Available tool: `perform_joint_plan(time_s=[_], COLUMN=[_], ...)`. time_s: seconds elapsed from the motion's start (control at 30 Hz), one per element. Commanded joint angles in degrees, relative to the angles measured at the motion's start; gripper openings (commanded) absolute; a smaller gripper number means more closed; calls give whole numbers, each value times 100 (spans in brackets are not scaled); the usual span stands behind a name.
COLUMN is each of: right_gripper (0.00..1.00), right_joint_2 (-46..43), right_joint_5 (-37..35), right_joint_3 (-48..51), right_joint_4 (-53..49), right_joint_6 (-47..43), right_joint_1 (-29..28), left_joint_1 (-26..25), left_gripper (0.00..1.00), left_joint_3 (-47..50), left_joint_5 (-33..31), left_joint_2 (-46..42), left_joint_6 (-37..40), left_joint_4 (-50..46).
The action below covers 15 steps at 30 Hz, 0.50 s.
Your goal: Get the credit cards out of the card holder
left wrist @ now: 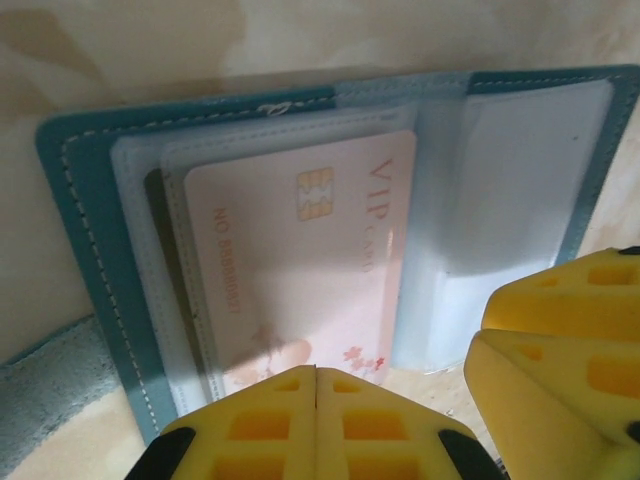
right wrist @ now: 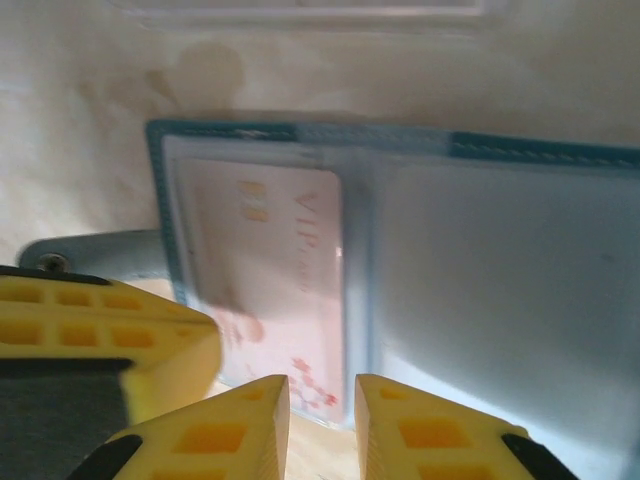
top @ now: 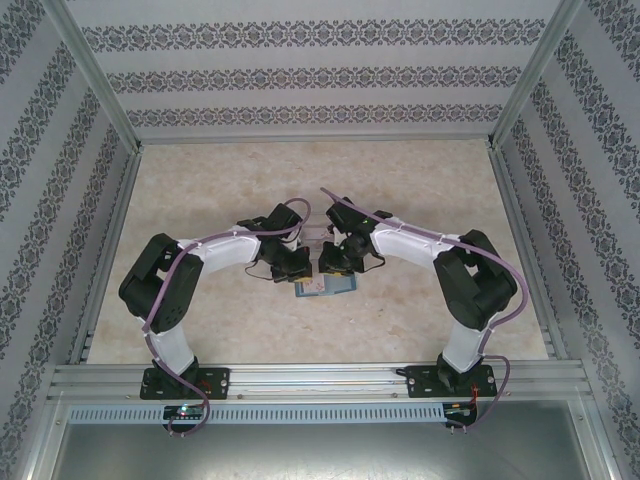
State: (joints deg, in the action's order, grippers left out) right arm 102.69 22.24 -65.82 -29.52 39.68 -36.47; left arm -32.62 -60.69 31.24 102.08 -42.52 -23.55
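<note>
Over the card holder [left wrist: 90, 200], left end effector [left wrist: 316, 396] clenched; right end effector [right wrist: 322, 402] part-open at VIP card [right wrist: 285, 260] edge: pinch, withdraw next.

pink card [left wrist: 300, 270] printed "vip card", "no" plus digits

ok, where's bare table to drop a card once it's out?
Bare: the far table along the back wall; also the near strip in front of the card holder, between the left arm base and right arm base. Crowded: centre, where left fingers and right fingers meet over the open card holder.
</note>
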Motion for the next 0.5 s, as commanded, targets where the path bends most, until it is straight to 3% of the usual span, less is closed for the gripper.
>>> perform_joint_plan(time_s=[0.0, 0.47], right_gripper=[23, 23], right_joint_2=[161, 427], right_joint_5=[497, 561], right_joint_3=[117, 170], right_joint_4=[497, 570], right_joint_6=[198, 189], right_joint_1=[59, 87], left_joint_1=[-51, -51], left_gripper=[0, 0], left_joint_3=[82, 108], left_joint_5=[-59, -107], left_joint_2=[119, 213], left_joint_6=[-56, -5], left_joint_4=[97, 42])
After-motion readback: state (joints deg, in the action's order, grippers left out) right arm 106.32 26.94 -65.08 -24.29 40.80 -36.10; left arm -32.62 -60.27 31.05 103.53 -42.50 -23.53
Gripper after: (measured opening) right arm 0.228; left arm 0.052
